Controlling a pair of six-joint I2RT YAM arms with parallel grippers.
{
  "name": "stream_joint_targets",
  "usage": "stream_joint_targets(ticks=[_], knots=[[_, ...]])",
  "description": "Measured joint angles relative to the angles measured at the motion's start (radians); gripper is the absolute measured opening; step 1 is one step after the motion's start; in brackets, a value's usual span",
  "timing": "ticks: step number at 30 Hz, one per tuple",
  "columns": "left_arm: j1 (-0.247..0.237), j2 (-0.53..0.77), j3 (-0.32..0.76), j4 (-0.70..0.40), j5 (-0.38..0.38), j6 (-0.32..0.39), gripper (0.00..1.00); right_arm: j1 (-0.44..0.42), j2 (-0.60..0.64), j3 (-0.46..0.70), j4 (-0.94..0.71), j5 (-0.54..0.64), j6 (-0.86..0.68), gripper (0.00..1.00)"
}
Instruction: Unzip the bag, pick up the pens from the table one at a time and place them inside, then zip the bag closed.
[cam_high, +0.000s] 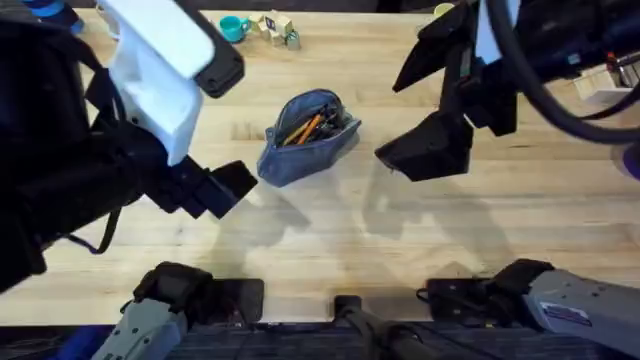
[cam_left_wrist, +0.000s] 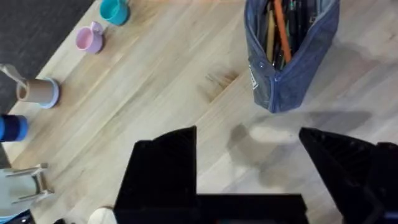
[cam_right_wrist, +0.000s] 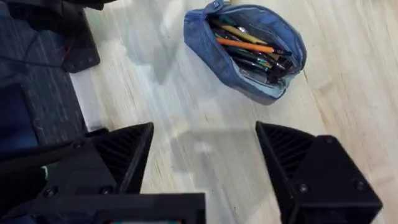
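Blue-grey denim bag (cam_high: 305, 140) unzipped on the table (cam_high: 400, 230), pens (cam_high: 303, 128) inside; both claws spread, empty.

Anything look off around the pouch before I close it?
Nothing is spilled or damaged. The pouch sits on the table, zipper open, orange pens inside. Both grippers, left and right, hover open and empty.

The bag (cam_high: 305, 142) was blue-grey denim, with orange-yellow pens (cam_high: 306, 128) inside. The table (cam_high: 400, 230) was pale wood with plank grain. Both grippers' fingers (cam_right_wrist: 124, 155) were black.
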Motion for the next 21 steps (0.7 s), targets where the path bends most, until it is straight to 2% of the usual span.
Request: stream_joint_targets(ticks=[4,7,14,18,21], knots=[[0.122,0.000,-0.027,0.000,0.106,0.065,0.992,0.000,0.000,0.000,0.000,0.000,0.000,0.997],[0.231,0.018,-0.040,-0.005,0.191,0.117,0.992,0.000,0.000,0.000,0.000,0.000,0.000,0.997],[0.467,0.175,-0.040,-0.001,0.427,0.247,0.991,0.000,0.000,0.000,0.003,0.000,0.000,0.997],[0.537,0.300,-0.040,0.043,0.521,0.293,0.993,0.000,0.000,0.000,0.003,0.000,0.000,0.998],[0.559,0.385,-0.040,0.104,0.540,0.309,0.993,0.000,0.000,0.000,0.003,0.000,0.000,0.998]])
